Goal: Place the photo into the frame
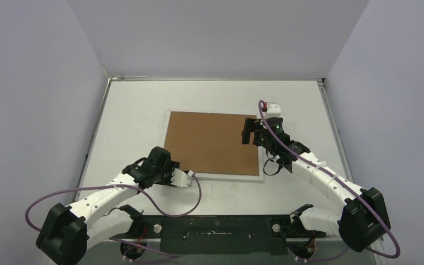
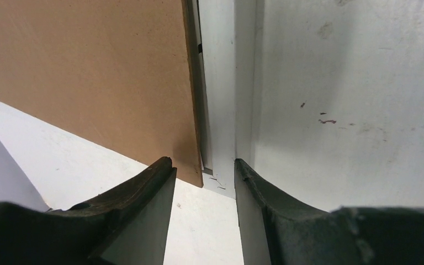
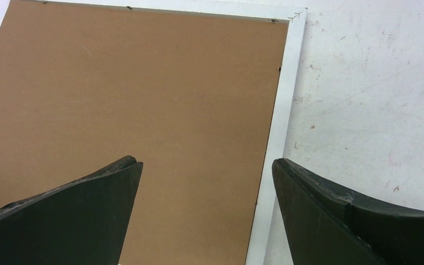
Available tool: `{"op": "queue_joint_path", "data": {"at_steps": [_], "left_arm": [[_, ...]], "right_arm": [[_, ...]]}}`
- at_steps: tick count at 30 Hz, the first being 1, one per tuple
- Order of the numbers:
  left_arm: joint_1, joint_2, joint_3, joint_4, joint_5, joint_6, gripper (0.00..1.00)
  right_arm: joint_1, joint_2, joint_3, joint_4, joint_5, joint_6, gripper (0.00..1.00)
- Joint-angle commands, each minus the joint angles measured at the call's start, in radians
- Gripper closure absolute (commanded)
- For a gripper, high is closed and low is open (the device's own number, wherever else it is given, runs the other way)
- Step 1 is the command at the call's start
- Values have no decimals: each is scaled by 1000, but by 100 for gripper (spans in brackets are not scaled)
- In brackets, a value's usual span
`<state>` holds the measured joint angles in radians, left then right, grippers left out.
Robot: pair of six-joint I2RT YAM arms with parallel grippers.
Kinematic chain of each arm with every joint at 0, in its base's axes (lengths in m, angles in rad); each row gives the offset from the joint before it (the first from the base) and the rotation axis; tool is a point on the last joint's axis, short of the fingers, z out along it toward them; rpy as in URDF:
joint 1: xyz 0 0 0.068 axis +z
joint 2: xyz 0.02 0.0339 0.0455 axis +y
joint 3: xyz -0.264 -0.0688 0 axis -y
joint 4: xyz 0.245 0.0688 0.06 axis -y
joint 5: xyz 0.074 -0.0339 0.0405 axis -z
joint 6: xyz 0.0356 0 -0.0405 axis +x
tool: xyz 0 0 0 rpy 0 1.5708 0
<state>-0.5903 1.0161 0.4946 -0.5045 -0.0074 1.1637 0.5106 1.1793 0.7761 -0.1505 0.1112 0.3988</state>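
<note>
Left pincer [image 2: 203, 168]: half open, low at the worktop [image 1: 138, 110]. Sits right at a corner of the frame [image 1: 226, 176], with one fingertip over the brown backing board [image 1: 212, 141] and the other fingertip just beside the white outer edge. Hard to tell if squeezing that corner or only touching it. Right pincer [image 3: 207, 165]: open as wide as can be, with nothing held. Hangs above the frame's other side, one finger over the brown backing board, the other over bare worktop, with the thin white edge of the frame running between the two. Below both pincers, the frame lying flat on the worktop, back side up, with the brown backing board resting inside the white edges except at the corner by the left pincer, where it lies over the edge, and covering almost all of it. From the left pincer, stretches away ahead; from the right pincer, spreads out to the left.
</note>
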Motion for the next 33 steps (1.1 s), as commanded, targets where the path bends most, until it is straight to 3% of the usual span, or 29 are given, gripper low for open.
{"op": "queue_joint_path", "data": {"at_steps": [1, 6, 16, 25, 33], "left_arm": [[-2, 8, -12, 141, -71, 2, 59], [-2, 41, -19, 201, -112, 1, 60], [-2, 31, 63, 131, -52, -14, 60], [5, 57, 43, 172, -73, -1, 60], [5, 67, 23, 236, -97, -8, 61]], "right_arm": [[-5, -3, 19, 55, -14, 8, 8], [-5, -3, 16, 57, -21, 7, 8], [-12, 111, 100, 124, -14, -25, 7], [-65, 536, 477, 200, -62, -67, 7], [-98, 940, 868, 121, -161, -63, 8]]}}
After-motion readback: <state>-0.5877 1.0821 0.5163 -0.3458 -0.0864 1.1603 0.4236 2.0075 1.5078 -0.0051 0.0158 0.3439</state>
